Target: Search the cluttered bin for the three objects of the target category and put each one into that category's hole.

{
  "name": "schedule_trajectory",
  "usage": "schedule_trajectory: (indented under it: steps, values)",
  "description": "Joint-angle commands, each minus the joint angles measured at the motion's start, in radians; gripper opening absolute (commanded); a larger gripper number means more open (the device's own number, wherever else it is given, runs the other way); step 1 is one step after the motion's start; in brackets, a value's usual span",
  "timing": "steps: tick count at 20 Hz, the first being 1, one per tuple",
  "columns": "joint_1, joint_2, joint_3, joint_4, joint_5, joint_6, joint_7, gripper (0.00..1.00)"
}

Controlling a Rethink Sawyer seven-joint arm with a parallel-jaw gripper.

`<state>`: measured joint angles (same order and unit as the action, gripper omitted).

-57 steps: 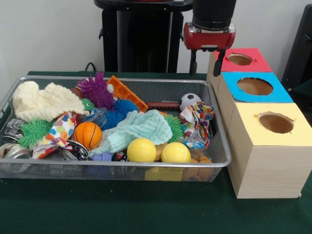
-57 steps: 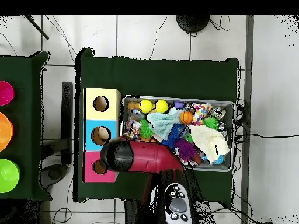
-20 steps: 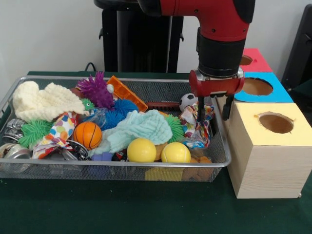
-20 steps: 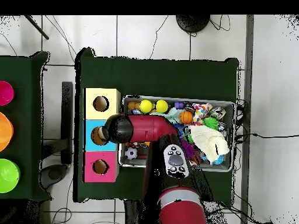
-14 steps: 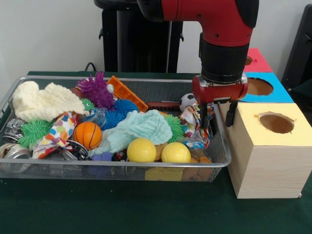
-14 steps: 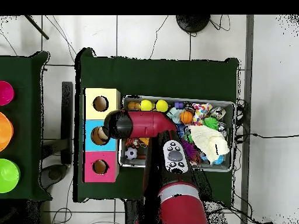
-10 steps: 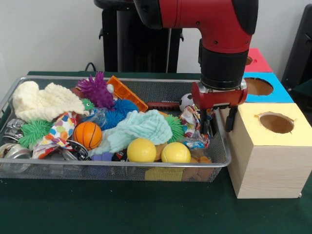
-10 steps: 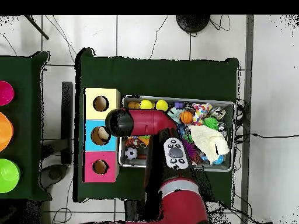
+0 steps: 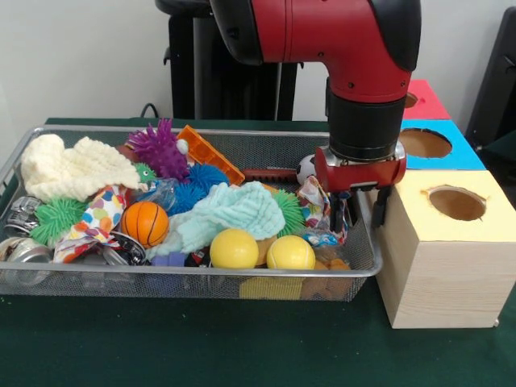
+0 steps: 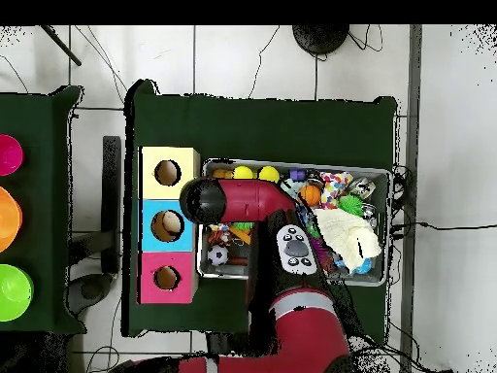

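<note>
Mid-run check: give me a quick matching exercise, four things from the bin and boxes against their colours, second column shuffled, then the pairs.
Things:
1. spiky ball at the bin's far side
2. mini basketball
3. top of the box nearest the front camera
4. knitted cloth at the bin's end away from the boxes

Colours:
A. yellow
B. cream
C. purple
D. orange

Pairs: 1-C, 2-D, 3-A, 4-B

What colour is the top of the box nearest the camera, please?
Yellow: the nearest box has a yellow top, clearest in the front view.
</note>
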<state>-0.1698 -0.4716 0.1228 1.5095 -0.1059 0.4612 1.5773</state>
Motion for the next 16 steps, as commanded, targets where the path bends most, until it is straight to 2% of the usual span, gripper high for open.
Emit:
schedule_trajectory:
  steps: [1,9,16]
  values:
    - [-0.054,0.076,0.094,-0.055,-0.083,-0.016,-0.052,1.0]
    - [-0.083,0.072,0.113,-0.092,-0.102,0.036,-0.087,1.0]
    - [-0.096,-0.015,0.121,-0.114,-0.11,0.183,-0.113,1.0]
